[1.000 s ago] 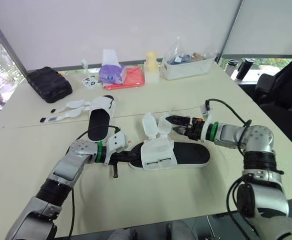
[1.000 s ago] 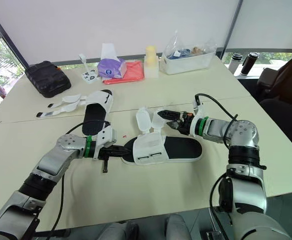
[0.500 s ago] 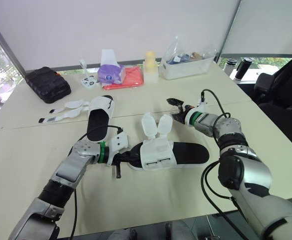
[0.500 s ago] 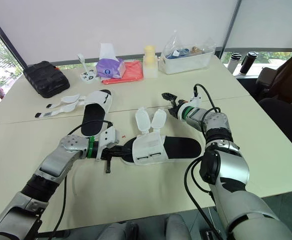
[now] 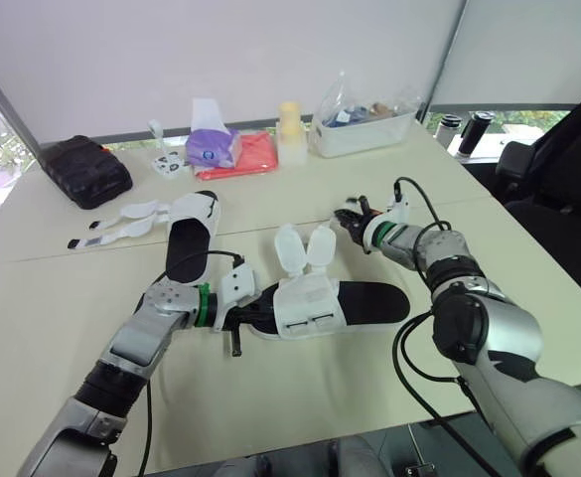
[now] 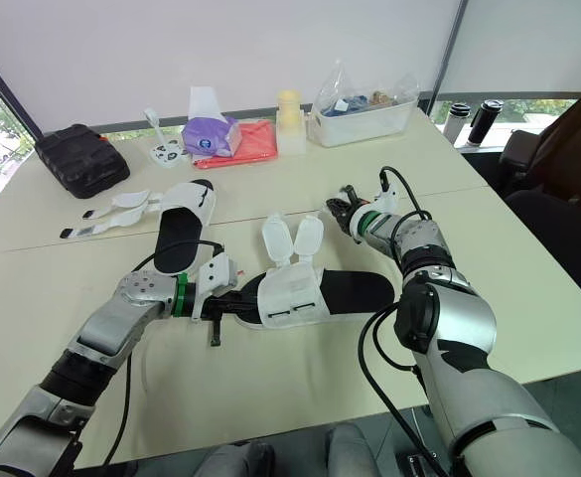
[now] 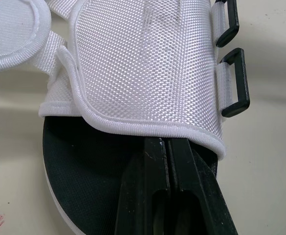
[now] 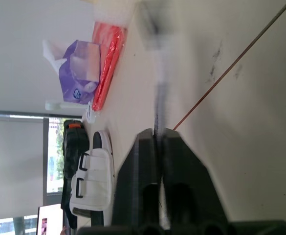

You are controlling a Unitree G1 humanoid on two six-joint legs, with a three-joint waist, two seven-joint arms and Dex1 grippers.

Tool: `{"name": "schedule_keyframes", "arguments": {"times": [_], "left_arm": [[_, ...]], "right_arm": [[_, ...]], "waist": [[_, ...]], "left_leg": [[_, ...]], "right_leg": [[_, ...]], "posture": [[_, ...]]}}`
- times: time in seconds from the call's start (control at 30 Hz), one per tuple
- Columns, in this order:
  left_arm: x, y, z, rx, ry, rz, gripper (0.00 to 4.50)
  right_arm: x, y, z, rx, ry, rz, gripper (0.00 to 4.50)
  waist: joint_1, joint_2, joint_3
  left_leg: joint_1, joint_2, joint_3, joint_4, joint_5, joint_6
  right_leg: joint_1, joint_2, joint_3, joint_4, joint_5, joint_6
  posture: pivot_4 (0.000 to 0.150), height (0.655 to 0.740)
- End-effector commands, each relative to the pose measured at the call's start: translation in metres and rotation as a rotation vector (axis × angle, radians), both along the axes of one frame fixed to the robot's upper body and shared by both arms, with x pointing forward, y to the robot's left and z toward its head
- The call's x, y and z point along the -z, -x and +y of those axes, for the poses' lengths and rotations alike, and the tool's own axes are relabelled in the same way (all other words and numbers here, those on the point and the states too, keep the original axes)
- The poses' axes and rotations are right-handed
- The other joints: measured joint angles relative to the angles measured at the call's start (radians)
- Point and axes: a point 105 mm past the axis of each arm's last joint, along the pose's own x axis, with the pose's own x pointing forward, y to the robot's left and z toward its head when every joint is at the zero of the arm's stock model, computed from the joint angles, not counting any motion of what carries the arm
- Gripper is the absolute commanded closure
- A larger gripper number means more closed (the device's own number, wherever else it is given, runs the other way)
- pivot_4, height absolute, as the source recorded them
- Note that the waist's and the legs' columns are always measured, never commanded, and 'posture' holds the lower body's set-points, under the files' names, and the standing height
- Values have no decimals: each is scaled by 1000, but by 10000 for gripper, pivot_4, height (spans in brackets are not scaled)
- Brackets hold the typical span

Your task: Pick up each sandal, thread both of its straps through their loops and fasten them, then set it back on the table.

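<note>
The near sandal (image 5: pixel 360 301) lies on the table, black sole with a white upper (image 7: pixel 143 58). Its two white strap flaps (image 5: pixel 305 246) stand unfastened, and the black loops (image 7: pixel 233 83) on the opposite side hold nothing. My left gripper (image 5: pixel 263 314) is shut, its fingers (image 7: pixel 168 166) resting on the insole with the tips tucked under the upper's edge. My right gripper (image 5: pixel 351 218) is shut on a thin strap, over bare table just beyond the flaps. The second sandal (image 5: pixel 189 238) lies farther left, with its straps (image 5: pixel 121 221) spread out flat.
Along the far side sit a black pouch (image 5: pixel 79 169), a purple tissue pack (image 5: pixel 211 147), a red cloth (image 5: pixel 252 156), a pale bottle (image 5: pixel 290 131) and a clear bin (image 5: pixel 364 124). Two dark flasks (image 5: pixel 466 131) and a dark chair (image 5: pixel 558 169) are at the right.
My right gripper was open beside the strap flaps, then pulled back from them, turned and shut on a strap. The left gripper stays on the sandal. The camera has shifted slightly.
</note>
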Motion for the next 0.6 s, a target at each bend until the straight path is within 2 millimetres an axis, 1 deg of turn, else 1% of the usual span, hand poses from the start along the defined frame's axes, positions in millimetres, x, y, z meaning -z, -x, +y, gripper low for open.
{"name": "schedule_keyframes", "arguments": {"times": [0.03,0.07,0.13,0.17,0.2,0.27,0.3,0.37,0.43,0.5,0.57,0.6], "left_arm": [[-5,2,-4,14,7,-21,45000],[-5,2,-4,16,7,-21,45000],[-4,3,-6,20,8,-19,45000],[-4,3,-6,22,8,-18,45000],[-4,4,-6,25,8,-17,45000],[-4,4,-6,27,5,-15,45000],[-4,4,-6,27,4,-14,45000],[-3,5,-5,28,3,-13,45000],[-2,6,-5,30,2,-8,45000],[-1,7,-6,34,2,-5,45000],[0,8,-6,35,1,-4,45000],[0,8,-6,34,1,-3,45000]], "right_arm": [[-19,-2,0,-45,49,-86,44023],[-24,-1,2,-76,83,-131,44023],[-41,-1,7,-148,208,-300,44023],[-52,2,14,-214,246,-381,44023],[-66,8,20,-288,313,-508,44023],[-90,29,37,-469,462,-776,44023],[-95,39,43,-525,518,-865,44023],[-100,52,49,-572,566,-967,44023],[-109,71,57,-596,725,-1184,44023],[-115,98,64,-614,917,-1454,44023],[-110,125,65,-648,1044,-1684,44023],[-103,136,65,-679,1088,-1766,44023]], "waist": [[0,0,0],[0,0,0],[0,0,0],[-1,0,0],[-1,0,0],[0,0,0],[1,0,0],[0,0,-1],[1,0,-1],[3,0,-1],[4,0,-1],[4,0,-1]], "left_leg": [[0,0,0,0,0,0],[0,0,0,0,0,-1],[0,0,0,0,0,-1],[0,0,0,0,0,-1],[-1,0,0,0,0,-1],[-3,0,0,1,0,-1],[-5,0,0,2,1,-1],[-9,0,-1,4,0,-1],[-12,0,-1,5,0,-1],[-13,0,-1,7,0,-1],[-14,-1,-1,8,0,-2],[-15,-1,0,10,0,-2]], "right_leg": [[0,0,0,0,0,0],[0,0,0,0,0,0],[0,0,0,0,0,0],[0,0,0,0,0,0],[-1,0,0,0,0,0],[-3,0,0,1,0,0],[-4,0,0,1,0,0],[-7,0,-1,2,0,0],[-10,0,-1,2,0,1],[-11,0,-1,3,1,1],[-13,0,-1,5,1,1],[-14,-1,-1,6,0,1]], "posture": [[1500,7400],[1500,7400],[1500,7400],[1500,7400],[1500,7400],[1500,7400],[1500,7400],[1500,7400],[1500,7400],[1500,7400],[1500,7400],[1500,7400]]}}
